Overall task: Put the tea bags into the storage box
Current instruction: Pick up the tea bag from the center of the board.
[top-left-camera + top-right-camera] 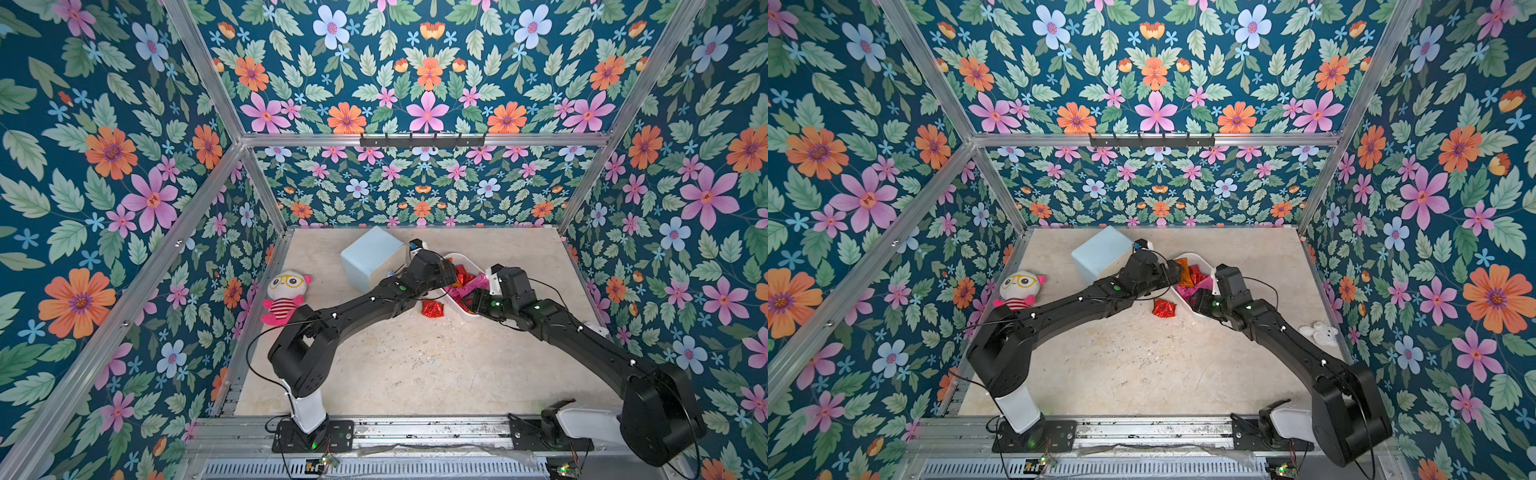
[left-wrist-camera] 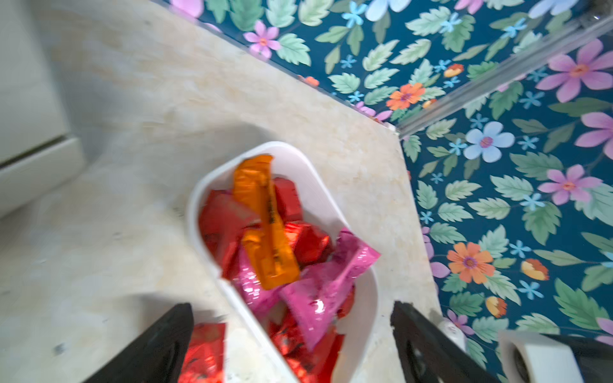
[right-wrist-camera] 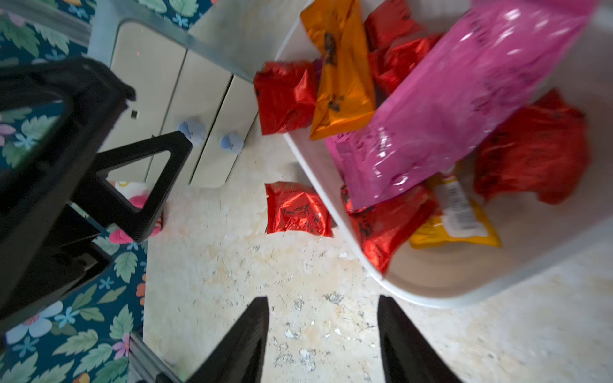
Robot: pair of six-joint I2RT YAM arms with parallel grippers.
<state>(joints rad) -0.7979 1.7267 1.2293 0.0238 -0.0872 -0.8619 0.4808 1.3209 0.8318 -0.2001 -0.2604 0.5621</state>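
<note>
The white storage box (image 1: pixel 468 316) (image 1: pixel 1195 311) lies at the back right of the table. Several red, pink and orange tea bags (image 1: pixel 469 282) (image 2: pixel 308 291) (image 3: pixel 464 99) are piled inside it. An orange tea bag (image 2: pixel 262 219) stands on end on top of the pile, blurred. One red tea bag (image 1: pixel 433 308) (image 1: pixel 1163 308) (image 3: pixel 297 208) lies on the table just outside the box's left wall. My left gripper (image 2: pixel 292 308) hangs wide open over the box with nothing held. My right gripper (image 3: pixel 321 300) is open over bare table beside the box's near end.
A pale blue drawer cabinet (image 1: pixel 372 255) (image 3: pixel 185 109) stands just left of the box, behind my left arm. A plush doll with yellow glasses (image 1: pixel 286 295) lies at the table's left edge. A small white plush (image 1: pixel 1320 332) lies by the right wall.
</note>
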